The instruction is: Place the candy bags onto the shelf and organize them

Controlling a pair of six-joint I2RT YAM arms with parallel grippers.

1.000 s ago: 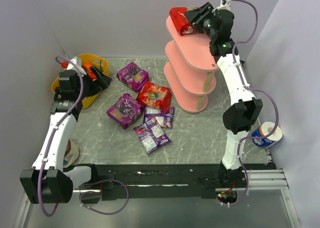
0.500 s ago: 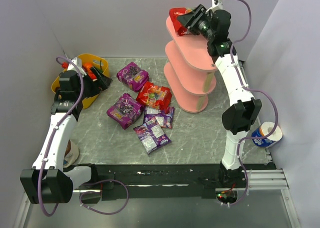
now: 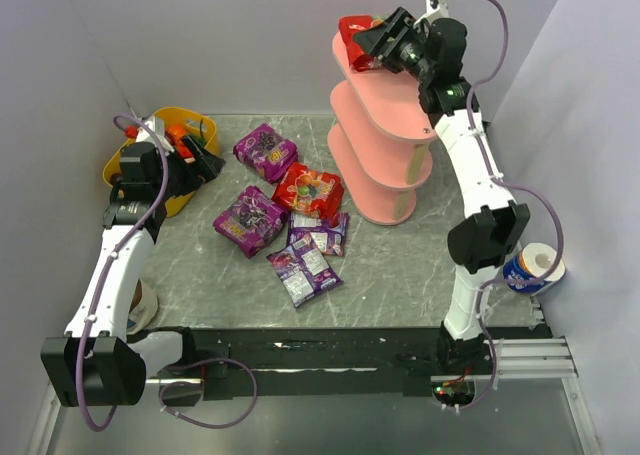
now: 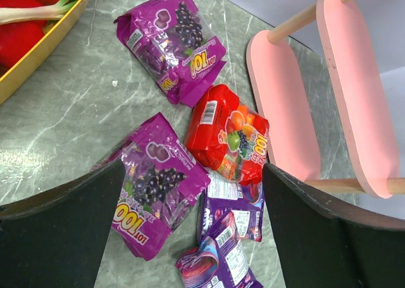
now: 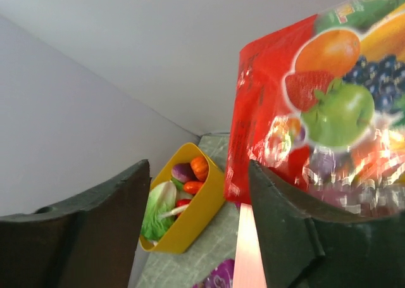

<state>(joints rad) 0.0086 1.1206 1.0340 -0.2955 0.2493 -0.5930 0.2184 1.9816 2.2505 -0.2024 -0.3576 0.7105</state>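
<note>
**Top ext. view**
- Pink three-tier plastic shelf [image 3: 390,100] w/ oval boards: landmark, stands on grey-green marbled table [image 3: 400,265].
- Glossy red fruit-print candy bag [image 3: 355,37]: on far end of shelf's top tier.
- Right gripper [image 3: 372,43]: at that bag, above top tier.
- Second red bag [image 3: 308,190]: flat on table, just left of shelf base.
- Four purple glossy candy bags [image 3: 265,151] [image 3: 250,219] [image 3: 320,232] [image 3: 303,268]: on table, left and near-left of shelf.
- Yellow oval plastic basket [image 3: 185,112]: well left of shelf; left gripper [image 3: 205,157] beside it.

**Left wrist view**
- Left gripper [image 4: 193,171]: jaws spread wide, holds nothing.
- Below it: second red bag [image 4: 229,134] next to shelf [image 4: 281,104], purple candy bags [image 4: 174,44] [image 4: 155,196] [image 4: 233,209] [image 4: 218,266] around it.
- Basket [image 4: 44,44] corner opp. side from shelf.

**Right wrist view**
- Right gripper [image 5: 198,168]: jaws apart, not clamped. Candy bag [image 5: 316,104] upright at one finger; contact can't tell.
- Shelf [image 5: 247,250] edge below bag.
- Basket [image 5: 196,212] w/ toy veg [image 5: 161,212] far beyond shelf.
</note>
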